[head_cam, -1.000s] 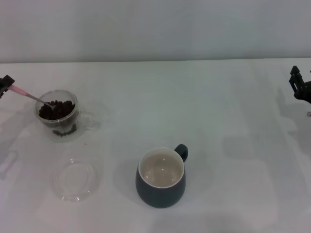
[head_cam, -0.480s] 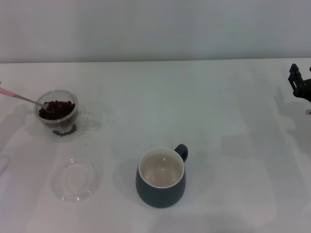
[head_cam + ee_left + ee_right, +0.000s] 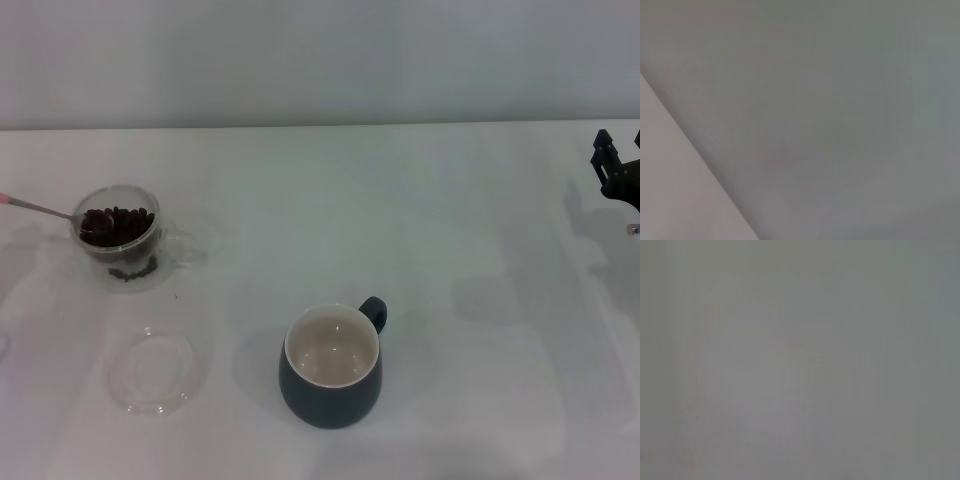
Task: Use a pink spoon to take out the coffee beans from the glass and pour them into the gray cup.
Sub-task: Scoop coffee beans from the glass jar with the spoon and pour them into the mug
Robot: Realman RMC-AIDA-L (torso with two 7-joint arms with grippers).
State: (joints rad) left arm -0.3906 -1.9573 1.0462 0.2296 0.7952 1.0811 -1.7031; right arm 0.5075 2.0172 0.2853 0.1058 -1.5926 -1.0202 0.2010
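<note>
Held in left claw, dipped in the glass (image 3: pixel 122 245), pink spoon (image 3: pixel 40 208), wrist views blank, right claw (image 3: pixel 618 176) at edge

Around the gray cup (image 3: pixel 331 368) you have open table (image 3: pixel 480 220) right and behind; left stand a saucer (image 3: pixel 152 372) and the glass (image 3: pixel 120 238)

Bare test-bench setting, plain white table (image 3: pixel 450 220), blank pale wall (image 3: pixel 320 60) behind; no household furnishings visible

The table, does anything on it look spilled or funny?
Nothing looks spilled. The small dark coffee beans sit inside the clear double-walled glass cup, the metal teaspoon with a pink handle is held in my left gripper with its bowl in them, and the dark blue-gray ceramic mug stands upright.
</note>
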